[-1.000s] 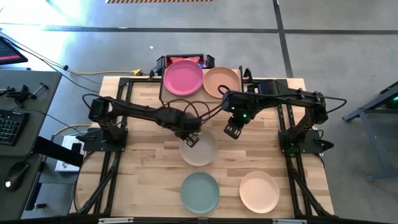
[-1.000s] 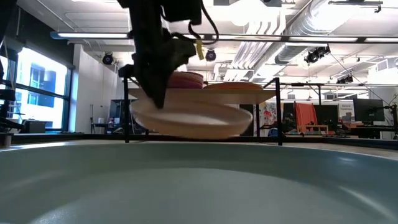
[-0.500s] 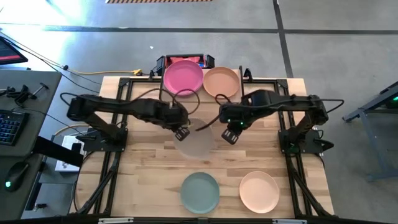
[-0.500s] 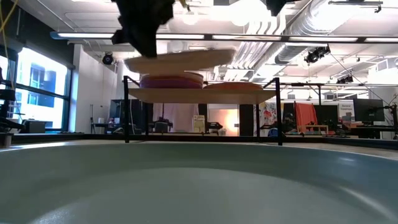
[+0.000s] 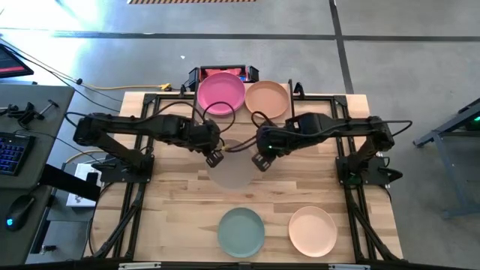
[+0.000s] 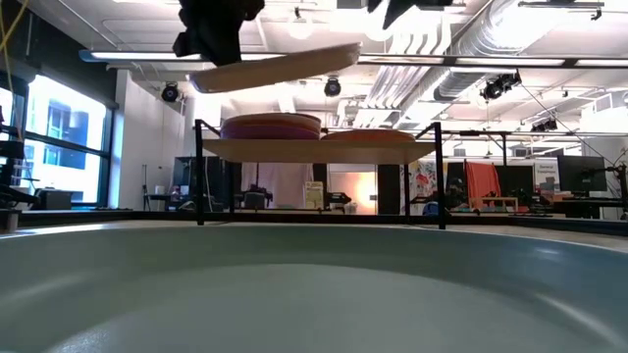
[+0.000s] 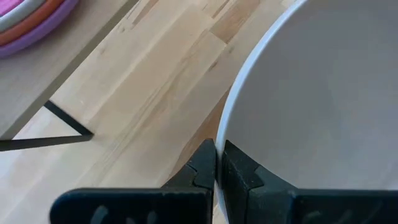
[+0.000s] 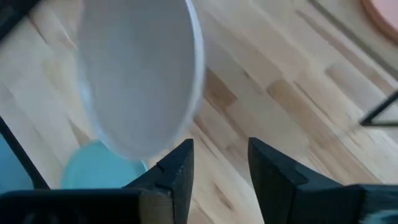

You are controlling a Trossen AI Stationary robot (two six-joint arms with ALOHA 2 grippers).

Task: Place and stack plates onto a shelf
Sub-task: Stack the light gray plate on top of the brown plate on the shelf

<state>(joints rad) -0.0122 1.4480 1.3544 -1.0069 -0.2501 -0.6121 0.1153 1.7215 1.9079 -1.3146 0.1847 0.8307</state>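
Risk: left gripper (image 7: 216, 163) pinches only the rim of the tilted round matte cream plate (image 5: 231, 166), held higher than the light wooden black-legged shelf (image 6: 319, 149), so it could slip; right gripper (image 8: 219, 163) hovers close, fingers spread and empty.

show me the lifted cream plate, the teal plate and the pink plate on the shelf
cream plate (image 5: 234, 171), high view, its bare middle.
teal plate (image 5: 241, 231), high view, its centre, on the table.
pink plate (image 5: 220, 93), high view, its centre, top of the stack on the shelf.

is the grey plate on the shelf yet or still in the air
In the air. The left gripper is shut on the grey plate's rim, holding it tilted above the shelf, clear of the pink stack.
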